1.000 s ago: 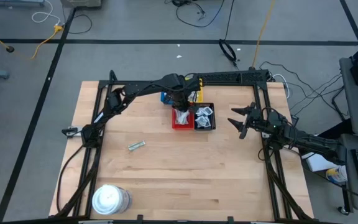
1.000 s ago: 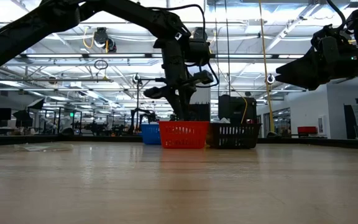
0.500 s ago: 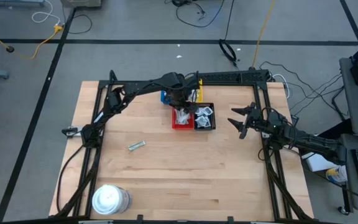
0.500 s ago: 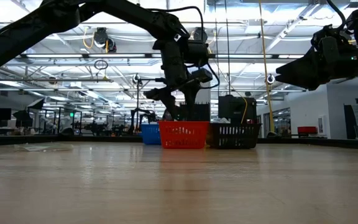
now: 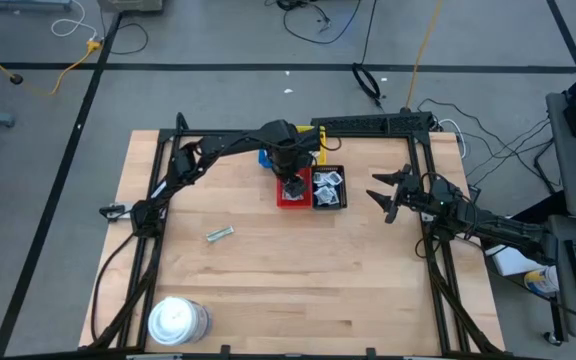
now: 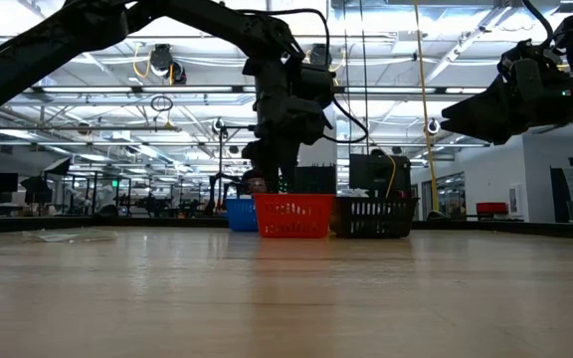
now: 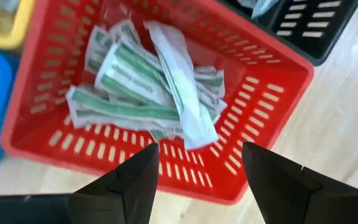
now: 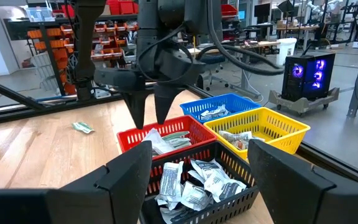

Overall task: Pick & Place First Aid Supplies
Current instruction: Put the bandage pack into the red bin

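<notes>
Nearest the front table (image 5: 298,290) edge, left: a white tub (image 5: 176,320). Farther in, one lone green-and-white packet (image 5: 219,234) flat on bare wood, well apart from everything else.

Toward the far middle, four trays in a cluster: red tray (image 7: 263,134) and black tray (image 8: 229,202) side by side in front, blue tray (image 8: 219,104) and yellow tray (image 8: 266,129) behind them. In the red tray, a loose heap of green-striped strips (image 7: 148,87) (one white wrapper draped across the top). In the black tray, white square packets (image 8: 194,180); more packets in the blue and yellow trays, too small to sort.

Directly over the red tray: left gripper (image 7: 197,168), pointing down, fingers (image 7: 129,180) spread, nothing between them, tips just above the heap and apart from it. In the low view, hanging above the tray rim.

Off to the right of the trays, near the table's right edge: right gripper (image 5: 386,197), held in the air, fingers (image 8: 129,171) spread wide, empty, facing the trays.
</notes>
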You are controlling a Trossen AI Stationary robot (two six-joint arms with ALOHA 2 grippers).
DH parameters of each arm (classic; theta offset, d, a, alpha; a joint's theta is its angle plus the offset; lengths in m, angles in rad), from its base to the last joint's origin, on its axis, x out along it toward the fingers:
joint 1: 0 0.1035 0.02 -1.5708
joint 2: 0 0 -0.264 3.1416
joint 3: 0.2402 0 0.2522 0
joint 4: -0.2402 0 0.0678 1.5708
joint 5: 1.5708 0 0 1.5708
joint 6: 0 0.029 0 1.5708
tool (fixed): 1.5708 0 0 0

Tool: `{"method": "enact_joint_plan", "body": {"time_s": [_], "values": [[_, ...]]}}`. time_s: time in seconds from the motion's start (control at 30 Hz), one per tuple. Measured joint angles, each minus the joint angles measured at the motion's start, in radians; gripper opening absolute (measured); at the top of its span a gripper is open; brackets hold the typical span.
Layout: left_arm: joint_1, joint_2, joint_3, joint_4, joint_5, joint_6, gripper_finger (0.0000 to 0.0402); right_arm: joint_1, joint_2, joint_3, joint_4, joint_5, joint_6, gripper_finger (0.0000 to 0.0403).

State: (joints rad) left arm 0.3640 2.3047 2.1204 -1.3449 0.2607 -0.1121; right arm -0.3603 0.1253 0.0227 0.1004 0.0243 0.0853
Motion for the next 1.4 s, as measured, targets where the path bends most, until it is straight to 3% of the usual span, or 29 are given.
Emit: {"method": "enact_joint_plan", "body": {"time_s": [0.2,0.43,1.0,1.4], "values": [[-0.021,-0.043,-0.004,-0.027,-0.031,0.006,0.0237,0.000,0.000,0.000,0.000,0.000,0.000,0.0263],[-0.054,-0.151,-0.111,-0.004,-0.088,0.006,0.0237,0.000,0.000,0.000,-0.003,0.000,0.000,0.0263],[-0.138,-0.582,-0.769,0.261,-0.088,-0.046,0.0237,0.000,0.000,0.000,-0.001,0.000,0.000,0.0263],[-0.161,-0.798,-1.057,0.277,-0.086,-0.117,0.0237,0.000,0.000,0.000,-0.001,0.000,0.000,0.0263]]}}
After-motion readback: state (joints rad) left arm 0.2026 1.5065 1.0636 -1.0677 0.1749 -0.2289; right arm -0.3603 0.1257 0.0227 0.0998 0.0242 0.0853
